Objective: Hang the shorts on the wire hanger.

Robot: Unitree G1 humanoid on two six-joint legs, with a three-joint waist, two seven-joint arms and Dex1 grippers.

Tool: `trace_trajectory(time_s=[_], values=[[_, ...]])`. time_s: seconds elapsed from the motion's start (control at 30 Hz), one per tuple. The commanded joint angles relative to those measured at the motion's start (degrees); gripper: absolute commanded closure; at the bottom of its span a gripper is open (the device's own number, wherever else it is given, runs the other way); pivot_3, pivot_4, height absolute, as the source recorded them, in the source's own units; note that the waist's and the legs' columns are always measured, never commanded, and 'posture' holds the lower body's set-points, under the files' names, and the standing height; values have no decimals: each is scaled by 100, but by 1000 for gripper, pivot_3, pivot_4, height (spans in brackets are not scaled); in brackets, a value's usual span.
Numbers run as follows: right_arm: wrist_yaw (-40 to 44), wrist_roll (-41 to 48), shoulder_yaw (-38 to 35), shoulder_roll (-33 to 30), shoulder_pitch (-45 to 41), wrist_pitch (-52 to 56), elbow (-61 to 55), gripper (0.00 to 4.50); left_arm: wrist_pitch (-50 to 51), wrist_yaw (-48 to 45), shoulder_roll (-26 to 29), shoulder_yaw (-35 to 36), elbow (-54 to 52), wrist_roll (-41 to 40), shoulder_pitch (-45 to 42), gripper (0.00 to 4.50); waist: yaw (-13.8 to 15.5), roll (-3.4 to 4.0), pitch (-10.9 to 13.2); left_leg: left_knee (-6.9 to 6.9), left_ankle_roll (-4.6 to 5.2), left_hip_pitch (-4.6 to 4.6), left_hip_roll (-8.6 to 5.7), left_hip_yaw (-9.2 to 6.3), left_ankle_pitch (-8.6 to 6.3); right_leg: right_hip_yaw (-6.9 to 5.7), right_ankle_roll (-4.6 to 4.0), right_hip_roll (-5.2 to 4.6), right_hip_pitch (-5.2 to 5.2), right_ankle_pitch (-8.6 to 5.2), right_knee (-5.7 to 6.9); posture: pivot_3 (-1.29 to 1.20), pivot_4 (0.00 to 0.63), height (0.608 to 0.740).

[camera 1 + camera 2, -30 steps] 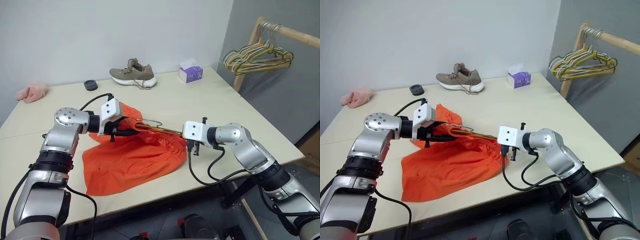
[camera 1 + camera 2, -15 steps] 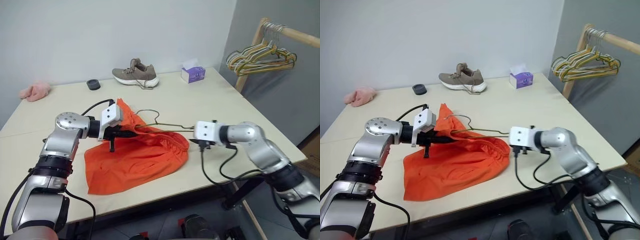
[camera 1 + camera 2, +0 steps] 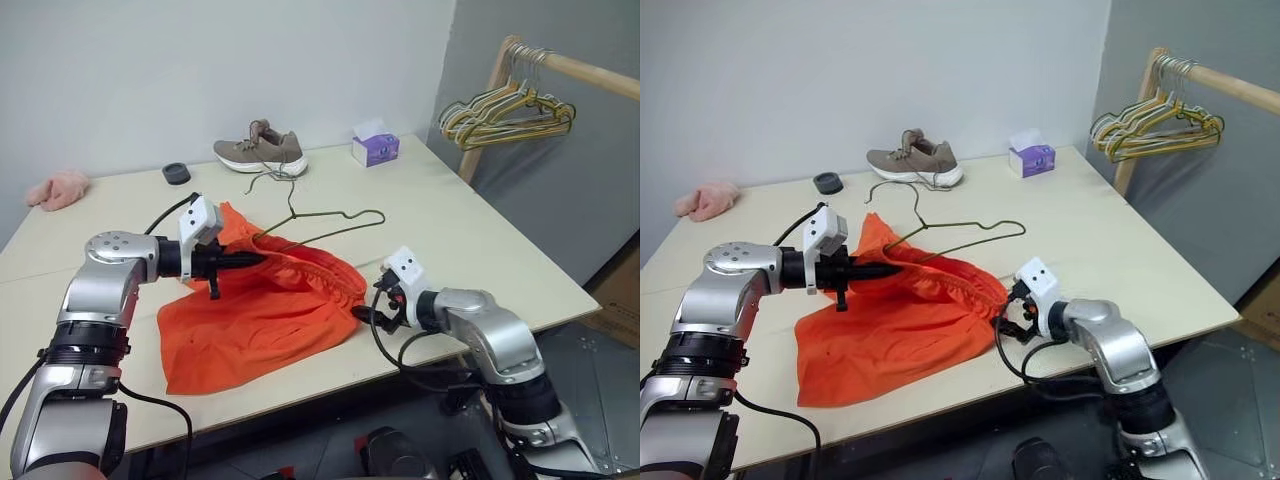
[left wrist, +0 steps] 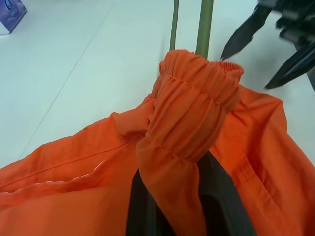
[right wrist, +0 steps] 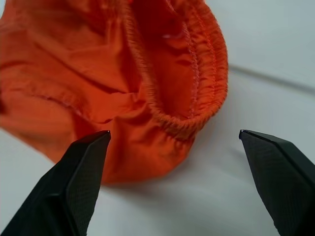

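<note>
Since the earlier frame, the right gripper (image 3: pixel 1008 312) had let go of the wire hanger (image 3: pixel 318 226) and dropped to the near right end of the shorts (image 3: pixel 262 318), its fingers (image 5: pixel 81 172) spread wide apart and holding nothing. The left gripper (image 3: pixel 250 261) was clamped on the gathered waistband (image 4: pixel 189 120) at the shorts' far left. The shorts lay on the table (image 3: pixel 470 235), long axis running from near left to far right. The hanger's lower part sat threaded inside the waistband, its hook (image 3: pixel 270 180) raised and pointing toward the far shoe (image 3: pixel 259 152). Bare tabletop lay right of the shorts up to the table edge. Beyond stood a tissue box (image 3: pixel 375 148) and a rack of hangers (image 3: pixel 505 108).
</note>
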Motion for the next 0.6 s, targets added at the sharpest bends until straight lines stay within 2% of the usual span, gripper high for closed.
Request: trace_trajectory(time_s=[0.03, 0.17, 0.27, 0.6], values=[[-222, 186, -143, 172, -188, 25, 292, 32, 19, 47, 154, 213, -225, -135, -36, 4500, 0, 0, 0, -1, 0, 0, 0, 1, 0, 1, 0, 0, -1, 0, -1, -301, 0, 740], [-369, 420, -160, 540, -263, 130, 587, 32, 38, 83, 174, 243, -250, -154, -14, 4500, 1, 0, 0, -5, 0, -6, 1, 2, 0, 2, -1, 1, -7, 0, -3, -297, 0, 740], [-454, 366, 16, 539, -283, -75, 706, 657, 62, 124, 169, 281, -295, -181, 21, 4500, -4, 1, 0, -5, 0, -5, 1, 5, 0, 6, 0, 1, -9, 0, -1, -294, 0, 740], [-699, 17, 158, 131, -353, -1285, 976, 4165, 877, 396, 230, 786, -955, -848, 497, 4500, 6, 1, 0, -5, 0, -7, 1, 5, -1, 6, 0, 0, -9, 0, -5, -286, 0, 740]])
